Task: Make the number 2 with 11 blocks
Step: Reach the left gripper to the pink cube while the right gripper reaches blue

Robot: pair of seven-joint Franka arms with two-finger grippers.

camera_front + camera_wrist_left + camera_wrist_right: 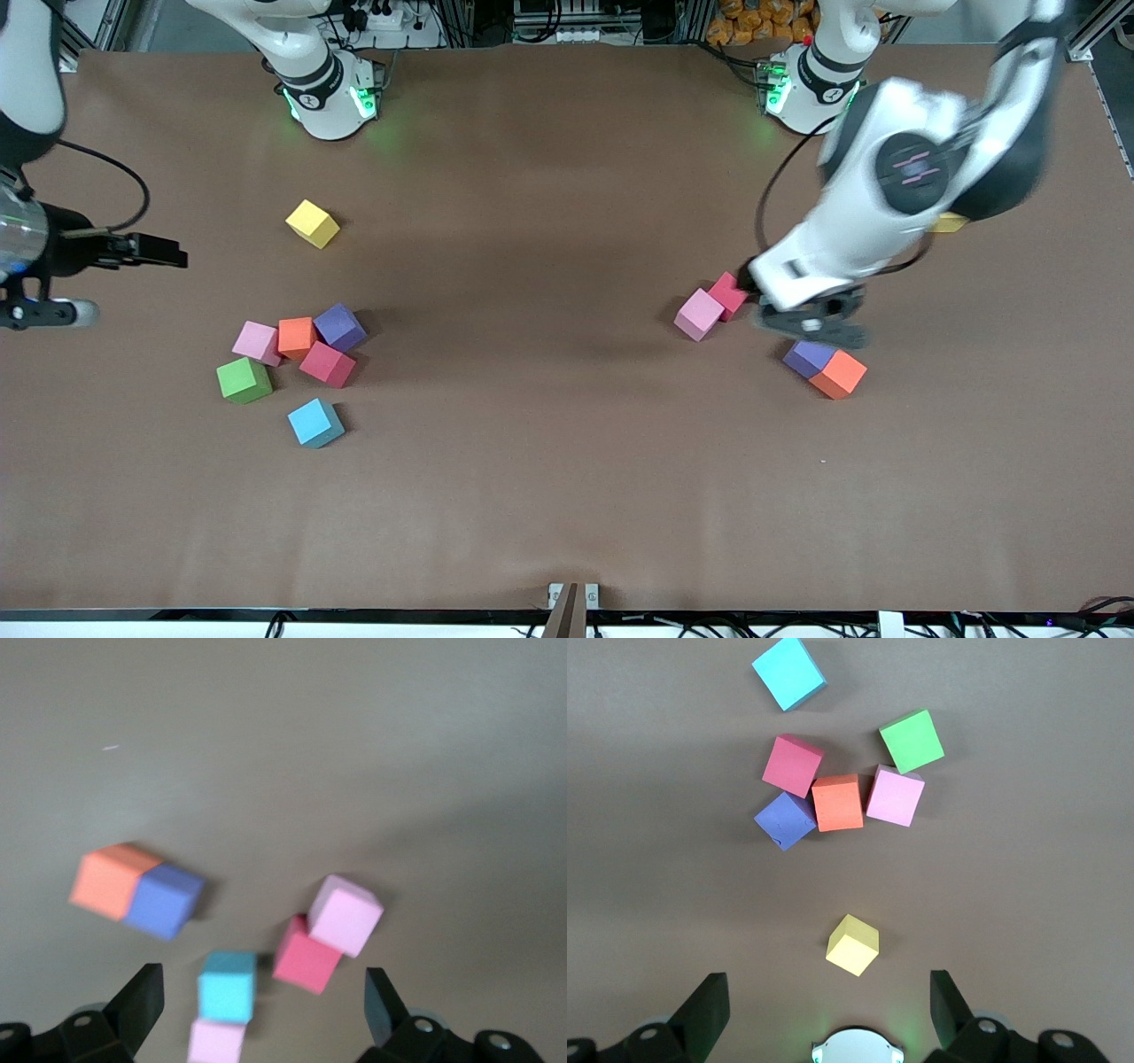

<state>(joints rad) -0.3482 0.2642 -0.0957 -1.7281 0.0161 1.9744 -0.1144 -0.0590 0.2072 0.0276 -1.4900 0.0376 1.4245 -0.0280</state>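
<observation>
Both end effectors spread empty, left end effector (811, 326) high over blocks (824, 367), right end effector (155, 250) moving.

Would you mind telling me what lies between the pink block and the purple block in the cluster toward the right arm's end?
An orange block sits between the pink block and the purple block, touching both. The front view and the right wrist view both show it.

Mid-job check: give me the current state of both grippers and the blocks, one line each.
left gripper: open, over the light blue block
right gripper: open, holding nothing, moving
light blue block: well below the open fingers, not gripped
purple block and orange block: touching, loose
pink block and red block: touching, loose
green block: loose
number 2: not begun
</observation>
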